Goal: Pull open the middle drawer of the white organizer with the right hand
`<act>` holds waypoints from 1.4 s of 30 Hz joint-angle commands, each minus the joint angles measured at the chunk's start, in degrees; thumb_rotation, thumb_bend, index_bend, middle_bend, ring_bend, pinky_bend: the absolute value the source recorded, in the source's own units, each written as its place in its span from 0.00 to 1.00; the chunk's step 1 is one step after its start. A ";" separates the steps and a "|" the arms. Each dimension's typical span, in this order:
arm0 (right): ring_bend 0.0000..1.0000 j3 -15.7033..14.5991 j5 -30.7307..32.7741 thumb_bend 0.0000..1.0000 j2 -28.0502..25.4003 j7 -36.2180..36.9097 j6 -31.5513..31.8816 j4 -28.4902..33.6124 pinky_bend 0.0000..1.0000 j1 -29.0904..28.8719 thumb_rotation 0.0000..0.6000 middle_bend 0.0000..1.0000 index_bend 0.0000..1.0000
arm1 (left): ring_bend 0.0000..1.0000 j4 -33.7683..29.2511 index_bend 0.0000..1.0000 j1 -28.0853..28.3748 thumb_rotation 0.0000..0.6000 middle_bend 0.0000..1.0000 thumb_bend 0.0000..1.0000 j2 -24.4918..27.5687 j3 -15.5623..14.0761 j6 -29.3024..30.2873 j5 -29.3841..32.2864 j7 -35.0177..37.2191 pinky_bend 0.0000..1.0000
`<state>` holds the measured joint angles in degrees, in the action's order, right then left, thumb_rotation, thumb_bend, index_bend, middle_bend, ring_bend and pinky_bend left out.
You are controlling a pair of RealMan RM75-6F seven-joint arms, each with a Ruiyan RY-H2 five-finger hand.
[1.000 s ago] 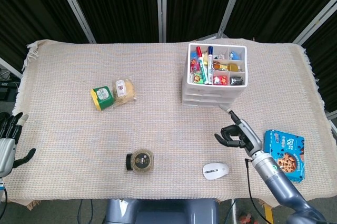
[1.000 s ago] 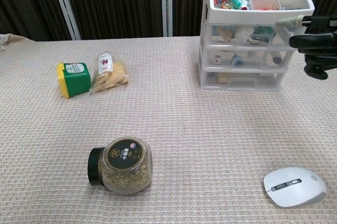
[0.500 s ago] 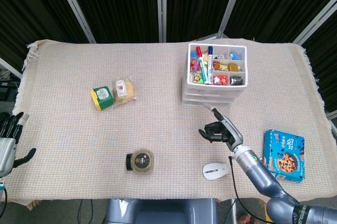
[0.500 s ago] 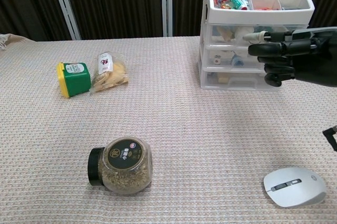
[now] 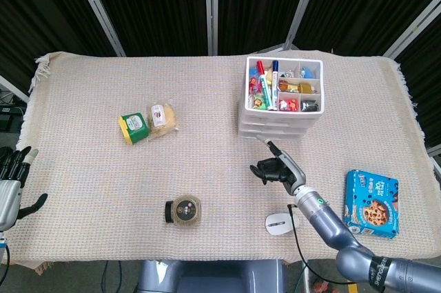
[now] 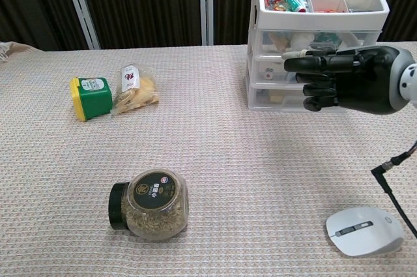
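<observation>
I see my right robot hand (image 6: 345, 80) in front of the organizer (image 6: 311, 42), fingers curled, holding nothing; left robot hand (image 5: 8, 184) spread wide.

Even, bright overhead light falls on the beige woven cloth-covered table (image 5: 207, 114), casting only faint, soft shadows. Both views are sharp, without glare. The backdrop stays dark.

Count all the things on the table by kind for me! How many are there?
White organizer: 1
Green box: 1
Snack bag: 1
Jar: 1
Computer mouse: 1
Blue cookie box: 1
Total: 6
</observation>
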<state>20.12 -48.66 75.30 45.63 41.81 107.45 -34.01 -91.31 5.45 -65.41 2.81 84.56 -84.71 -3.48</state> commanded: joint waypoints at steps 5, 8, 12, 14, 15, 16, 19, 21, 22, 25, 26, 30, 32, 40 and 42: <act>0.89 0.21 1.77 0.29 2.38 -1.27 -1.42 -1.81 0.74 -1.15 1.00 0.87 0.09 | 0.00 0.11 0.00 0.06 1.00 0.00 0.29 0.09 -0.03 -0.10 -0.06 0.46 0.00; 0.89 0.57 2.55 0.29 3.45 -1.24 -1.99 -2.64 0.74 -1.50 1.00 0.87 0.10 | 0.00 0.12 0.00 0.07 1.00 0.00 0.29 0.11 -0.05 -0.13 -0.07 0.50 0.00; 0.89 1.10 3.81 0.29 4.99 -0.95 -2.94 -4.21 0.74 -2.01 1.00 0.87 0.11 | 0.00 0.11 0.00 0.07 1.00 0.00 0.29 0.12 -0.07 -0.13 -0.05 0.43 0.00; 0.89 1.40 4.18 0.29 5.64 -0.90 -3.26 -4.85 0.74 -2.24 1.00 0.87 0.11 | 0.00 0.10 0.00 0.09 1.00 0.00 0.29 0.11 -0.05 -0.16 -0.01 0.42 0.00; 0.89 1.59 4.37 0.29 6.06 -1.01 -3.44 -5.32 0.74 -2.43 1.00 0.87 0.11 | 0.00 0.08 0.00 0.09 1.00 0.00 0.29 0.13 -0.06 -0.15 -0.01 0.40 0.00; 0.89 1.70 4.53 0.29 6.32 -1.08 -3.59 -5.62 0.74 -2.55 1.00 0.87 0.11 | 0.00 0.08 0.00 0.08 1.00 0.00 0.29 0.14 -0.07 -0.15 0.00 0.39 0.00; 0.89 2.37 5.66 0.29 7.28 -0.82 -4.65 -7.06 0.74 -3.06 1.00 0.87 0.11 | 0.00 0.04 0.00 0.09 1.00 0.00 0.29 0.14 -0.07 -0.15 0.02 0.35 0.00; 0.89 2.82 6.72 0.29 7.80 -0.50 -5.80 -8.47 0.74 -3.54 1.00 0.87 0.11 | 0.00 0.02 0.00 0.09 1.00 0.00 0.29 0.13 -0.07 -0.18 0.06 0.34 0.00; 0.89 2.96 7.08 0.29 7.97 -0.51 -6.17 -9.04 0.74 -3.74 1.00 0.87 0.11 | 0.00 0.02 0.00 0.09 1.00 0.00 0.29 0.14 -0.07 -0.19 0.07 0.34 0.00; 0.89 3.50 8.32 0.29 8.64 -0.88 -6.57 -11.16 0.74 -4.30 1.00 0.87 0.11 | 0.00 -0.02 0.00 0.13 1.00 0.00 0.29 0.18 -0.05 -0.28 0.15 0.39 0.00; 0.89 3.60 8.65 0.29 8.79 -0.97 -6.52 -11.57 0.74 -4.36 1.00 0.87 0.11 | 0.00 -0.03 0.00 0.14 1.00 0.00 0.29 0.19 -0.05 -0.31 0.17 0.40 0.00; 0.89 4.03 10.38 0.29 9.38 -1.18 -7.09 -13.26 0.73 -4.65 1.00 0.87 0.10 | 0.00 -0.09 0.00 0.20 1.00 0.00 0.29 0.26 -0.04 -0.42 0.22 0.47 0.00; 0.89 4.19 11.15 0.29 9.61 -1.38 -7.66 -14.22 0.73 -4.90 1.00 0.87 0.09 | 0.00 -0.10 0.00 0.20 1.00 0.00 0.29 0.27 -0.06 -0.42 0.19 0.50 0.00; 0.89 4.71 13.51 0.29 10.17 -1.81 -9.53 -16.48 0.73 -5.23 1.00 0.87 0.07 | 0.00 -0.10 0.00 0.23 1.00 0.00 0.29 0.30 -0.08 -0.45 0.19 0.51 0.00; 0.89 4.78 14.04 0.29 10.39 -2.10 -9.85 -17.10 0.73 -5.22 1.00 0.87 0.07 | 0.00 -0.11 0.00 0.22 1.00 0.00 0.29 0.31 -0.09 -0.43 0.18 0.49 0.00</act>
<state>24.85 -34.83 85.57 43.68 32.12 90.54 -39.23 -91.42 5.67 -65.10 2.72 84.13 -84.53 -2.99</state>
